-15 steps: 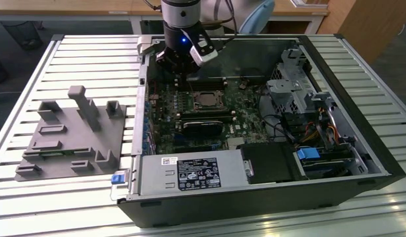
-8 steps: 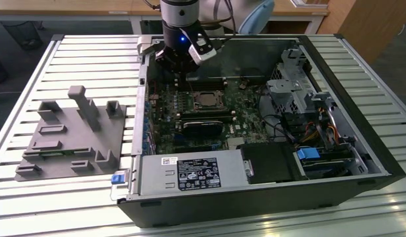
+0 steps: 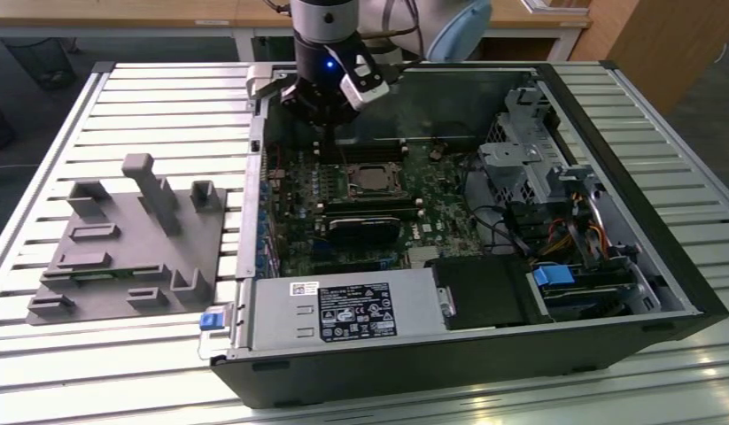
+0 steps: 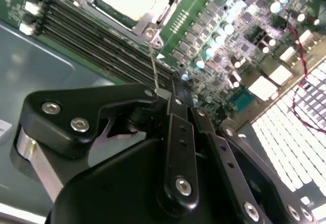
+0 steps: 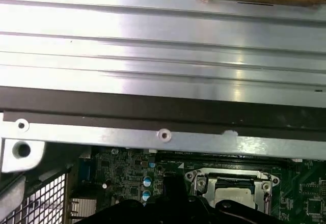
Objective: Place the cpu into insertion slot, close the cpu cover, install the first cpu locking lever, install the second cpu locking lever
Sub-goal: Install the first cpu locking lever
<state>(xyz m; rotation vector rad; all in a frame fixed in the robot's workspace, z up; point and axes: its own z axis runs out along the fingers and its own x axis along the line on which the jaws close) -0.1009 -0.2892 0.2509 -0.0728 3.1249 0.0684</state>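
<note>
Silver-grey metal marks the cpu (image 3: pixel 370 180), which lies seated in the insertion slot (image 3: pixel 371 168) on the green circuit board (image 3: pixel 441 199) of the open computer case (image 3: pixel 601 186). In the second wrist view the cpu cover (image 4: pixel 153 11) lies flat over the chip, its grey frame bordering the pale lid. Placement and cover closing therefore appear complete.

A thin wire locking lever (image 4: pixel 154 66) rises from the corner of the frame toward the gripper (image 4: pixel 170 99). The black fingers (image 4: pixel 175 132) stand narrow, drawn together at the lever's free end, and are shut without gripping it; any contact is small and partly hidden. The step in hand appears to be installation of a locking lever; whether it is the first or the second cannot be told.

The next move calls for a controlled downward sweep of the lever, followed by a sideways tuck under its retaining tab. Risk: the thin wire may slip from the fingertips or spring back.

In the exterior view the arm descends into the case at its far side, just beside the memory slots (image 4: pixel 91 35). The case rests on a slatted metal worktop (image 3: pixel 140 115). A grey fixture block (image 3: pixel 134 239) sits at the exterior view's left, close beside the case. Wooden furniture stands beyond.
</note>
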